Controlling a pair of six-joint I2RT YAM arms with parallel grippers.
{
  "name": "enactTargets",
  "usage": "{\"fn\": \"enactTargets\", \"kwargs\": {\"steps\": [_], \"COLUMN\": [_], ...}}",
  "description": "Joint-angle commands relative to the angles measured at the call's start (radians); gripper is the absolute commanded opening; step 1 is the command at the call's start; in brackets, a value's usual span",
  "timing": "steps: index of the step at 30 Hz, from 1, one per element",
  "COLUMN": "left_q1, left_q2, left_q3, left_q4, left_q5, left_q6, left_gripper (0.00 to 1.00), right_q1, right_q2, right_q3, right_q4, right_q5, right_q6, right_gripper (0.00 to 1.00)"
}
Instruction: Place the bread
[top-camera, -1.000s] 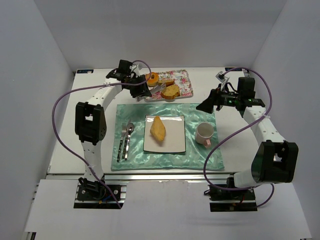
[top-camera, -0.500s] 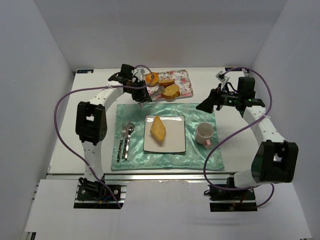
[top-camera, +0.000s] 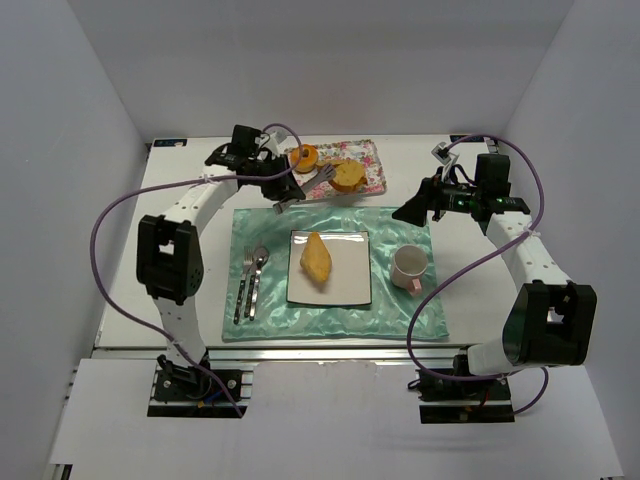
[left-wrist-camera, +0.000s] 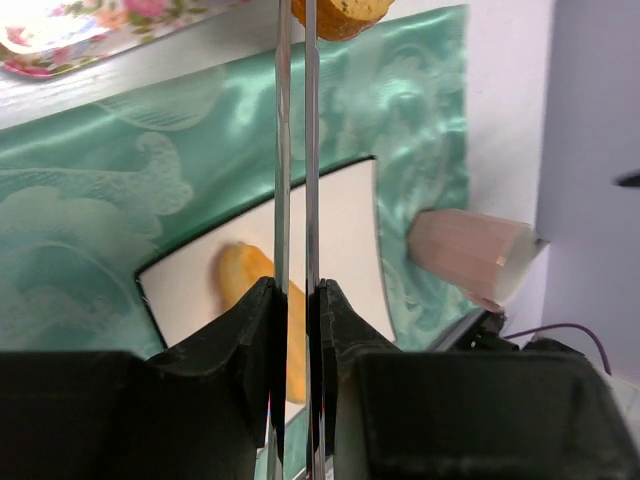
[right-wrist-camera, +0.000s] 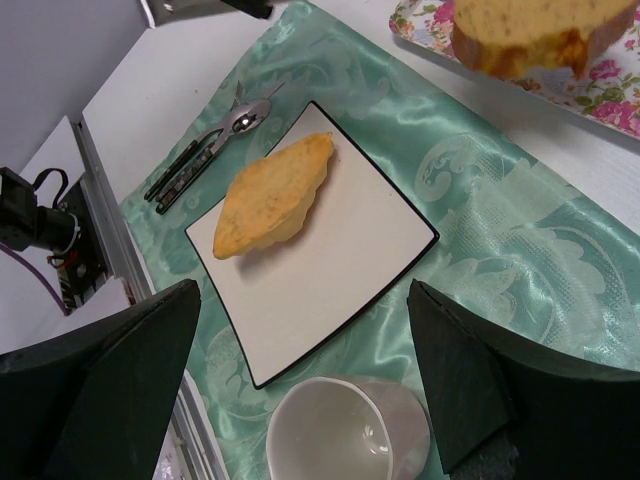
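**Left hand clamps tongs on a crusted slice**

From above, your left hand (top-camera: 281, 184) is closed around thin metal tongs (top-camera: 318, 176). The tong tips meet a brown crusted bread slice (top-camera: 348, 175) at the near side of the floral rectangular tray (top-camera: 372, 158), beside a round orange bun (top-camera: 304, 158). Your right hand (top-camera: 413, 209) hovers apart, holding nothing. A pale oval bread wedge (top-camera: 317, 258) lies on the white square plate (top-camera: 350, 285).

In your left wrist view, the fingers press both tong blades nearly together, and the slice sits at their far tips.

In your right wrist view, the fingers stand wide above the plate, with the wedge on it and an empty pale pink cup (right-wrist-camera: 345, 430) just beside it.
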Motion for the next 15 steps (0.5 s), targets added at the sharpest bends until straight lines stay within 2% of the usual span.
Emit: {"fn": "enactTargets", "kwargs": {"steps": [1,6,11,15], "left_q1": [-0.001,-0.001,-0.01,-0.066], "left_q2": [-0.165,-0.326,-0.452,-0.527], "left_q3": [-0.03,-0.18,-0.363,-0.486], "left_q4": [0.029,0.039,-0.067,-0.147], "left_q5": [0.078,0.115,0.154,0.142], "left_q6": [-0.002,0.01,0.096,0.158], "left_gripper": [0.0,0.0,0.0,0.0], "right_q1": [-0.004,-0.003,-0.004,-0.004], "right_q2": [-0.024,-0.024,-0.023,-0.01], "right_q3": [0.021,0.018,0.018,0.023], "right_q4": [0.012,0.013,0.007,0.012], "right_q5": [-0.018,-0.017,-0.017,-0.023], "right_q6": [0.001,0.002,0.001,0.012], "right_gripper": [0.89,0.89,0.89,0.89]}}
